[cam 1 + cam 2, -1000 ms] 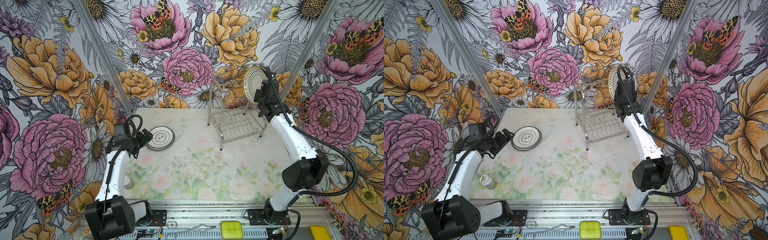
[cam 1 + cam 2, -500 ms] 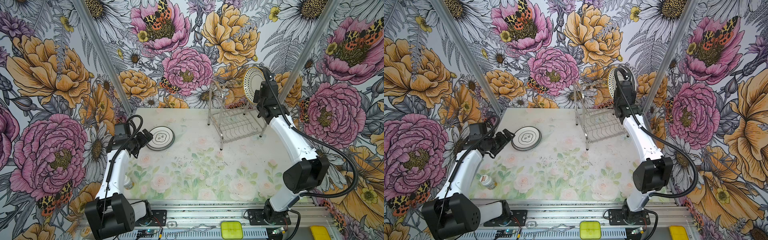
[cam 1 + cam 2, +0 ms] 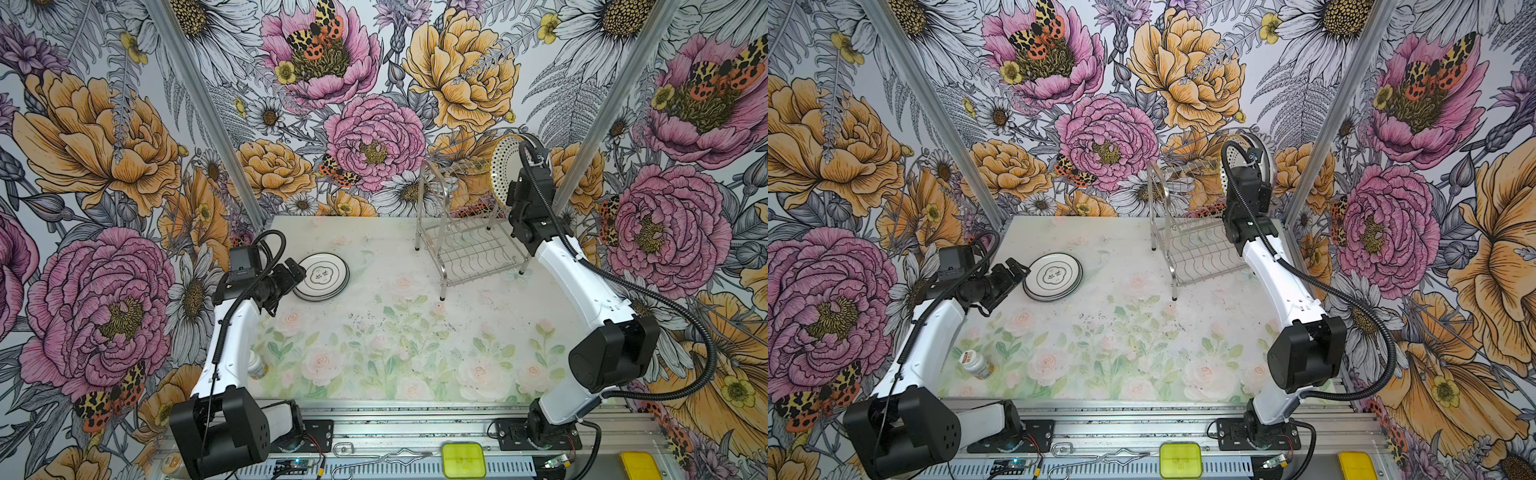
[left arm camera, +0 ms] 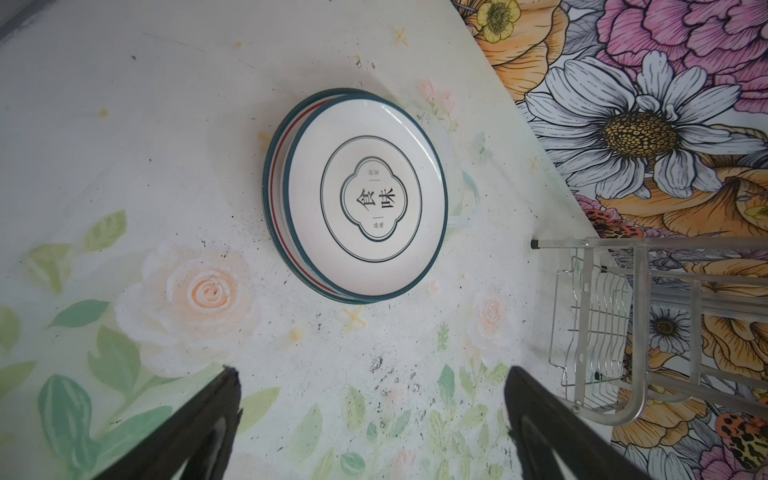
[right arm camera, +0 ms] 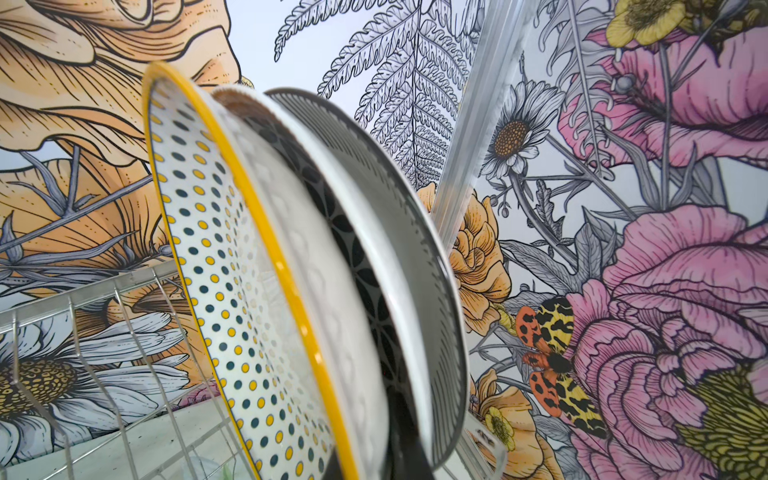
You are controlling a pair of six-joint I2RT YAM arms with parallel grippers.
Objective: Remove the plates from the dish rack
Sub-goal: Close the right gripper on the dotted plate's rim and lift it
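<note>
Mostly hidden: right end effector (image 3: 515, 190) tips sit behind wrist and racked plates (image 5: 291, 270) in both top views; right wrist view shows no fingers clearly. Pressed together; whether pinching a plate, cannot tell. Plates upright at right end of dish rack (image 3: 469, 249), dotted plate (image 3: 502, 166) toward rack middle, lower edges cut off. Right arm raised to rack top. Left arm bent low, left end effector (image 3: 296, 272) spread wide, just beside stacked plates (image 3: 324, 275) on tabletop (image 3: 374, 332).

Table (image 3: 374, 332): pale cover printed with faint roses and green leaves, dotted with dark specks.
Left rear: stack of plates (image 3: 322, 276), lying flat; top one white, dark rim, characters in the middle.
Right rear: dish rack (image 3: 469, 249), standing on thin legs.
Left front: small white bottle (image 3: 976, 365).
</note>
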